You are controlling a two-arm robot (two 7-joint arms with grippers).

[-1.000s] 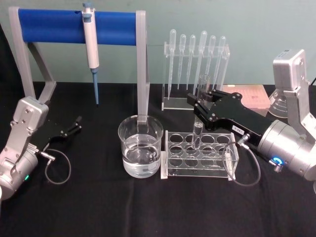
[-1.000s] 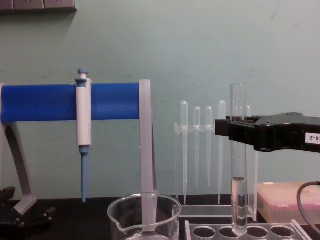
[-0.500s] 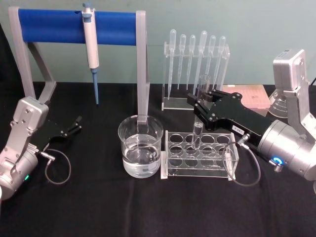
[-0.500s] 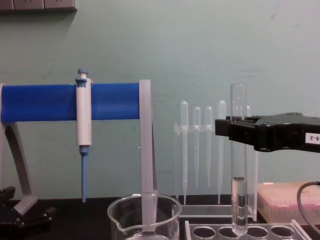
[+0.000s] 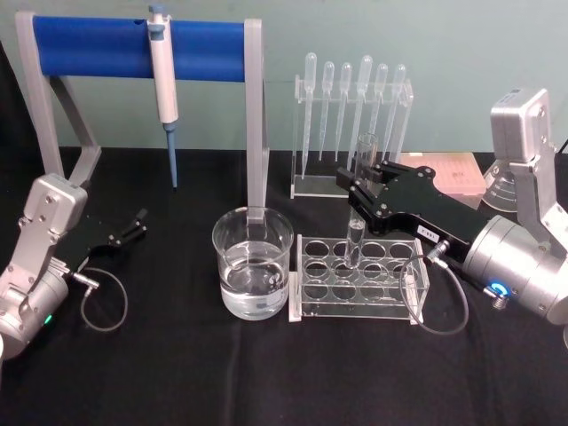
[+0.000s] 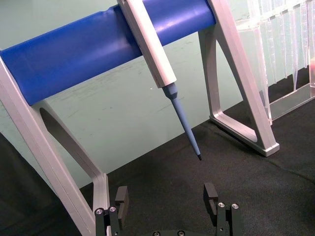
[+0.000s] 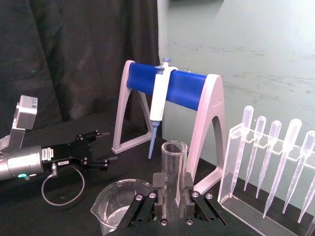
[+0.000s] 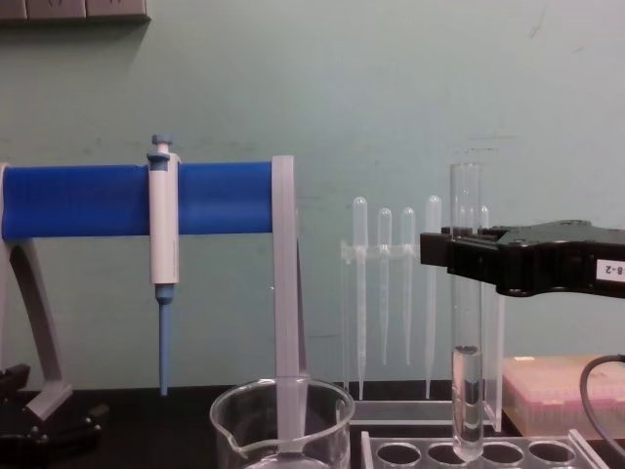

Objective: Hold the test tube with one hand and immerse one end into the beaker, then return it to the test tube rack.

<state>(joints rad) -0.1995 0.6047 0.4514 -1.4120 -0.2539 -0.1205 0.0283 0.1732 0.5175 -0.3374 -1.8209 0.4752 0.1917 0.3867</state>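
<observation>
Chest view: I'm holding the test tube (image 8: 467, 391) upright in my right gripper (image 8: 467, 258), jaws closed on its upper half, rounded end entering the test tube rack (image 8: 518, 453) beside the beaker (image 8: 281, 420). I'm judging it light, slick, brittle glass, wanting gentle pressure. Left gripper (image 5: 131, 224) is idling open at far left.

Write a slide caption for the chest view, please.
Right claw holds tube upright at rack beside beaker; left claw open, far left.
</observation>
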